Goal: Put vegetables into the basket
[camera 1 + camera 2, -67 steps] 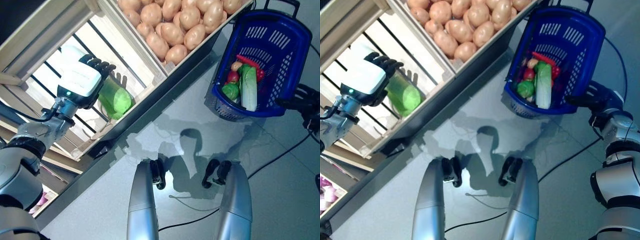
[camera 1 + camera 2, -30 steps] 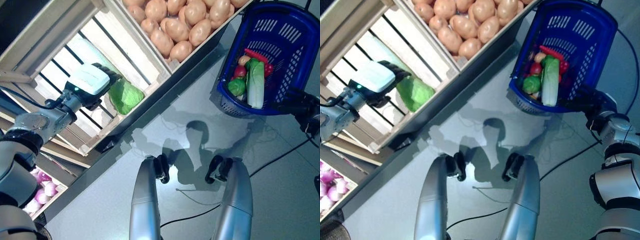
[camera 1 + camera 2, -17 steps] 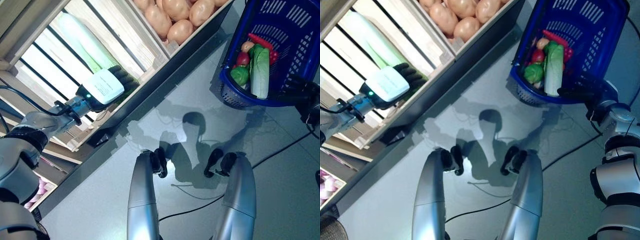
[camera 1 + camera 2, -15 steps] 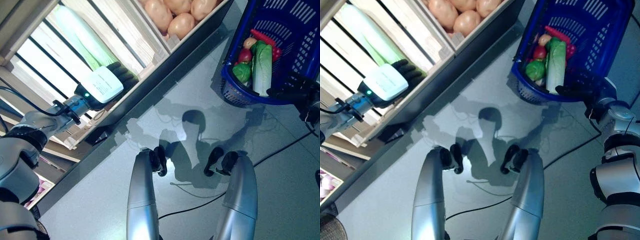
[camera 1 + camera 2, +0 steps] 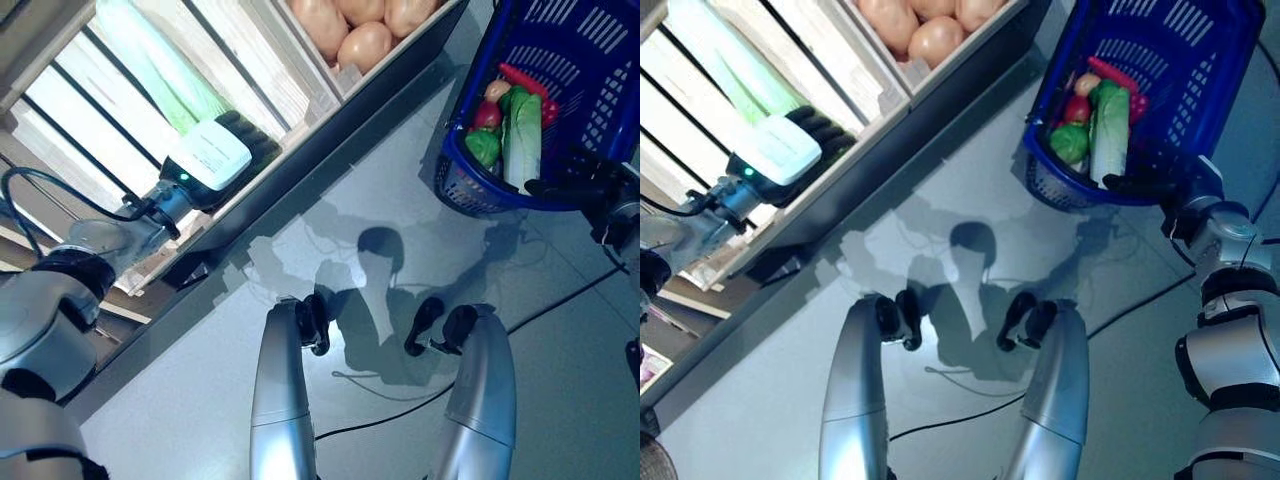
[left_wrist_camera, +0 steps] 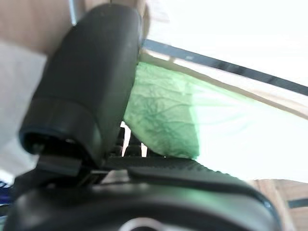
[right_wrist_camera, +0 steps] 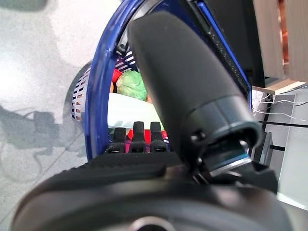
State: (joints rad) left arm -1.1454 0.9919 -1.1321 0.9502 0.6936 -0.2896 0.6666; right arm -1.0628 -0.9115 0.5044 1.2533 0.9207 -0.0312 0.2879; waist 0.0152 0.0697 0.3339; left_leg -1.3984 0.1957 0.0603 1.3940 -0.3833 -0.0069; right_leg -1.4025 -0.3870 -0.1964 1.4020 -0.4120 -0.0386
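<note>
You see a glossy pale grey floor point(image 5: 360, 200) under bright light, and beside it a slatted wooden display stand point(image 5: 130, 110) on a dark base point(image 5: 930, 130), its light planks split into compartments by wooden dividers.

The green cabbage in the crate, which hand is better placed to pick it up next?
Left. The left hand is already in the slatted crate with its fingers at the green cabbage; the right hand is open over the blue basket.
</note>
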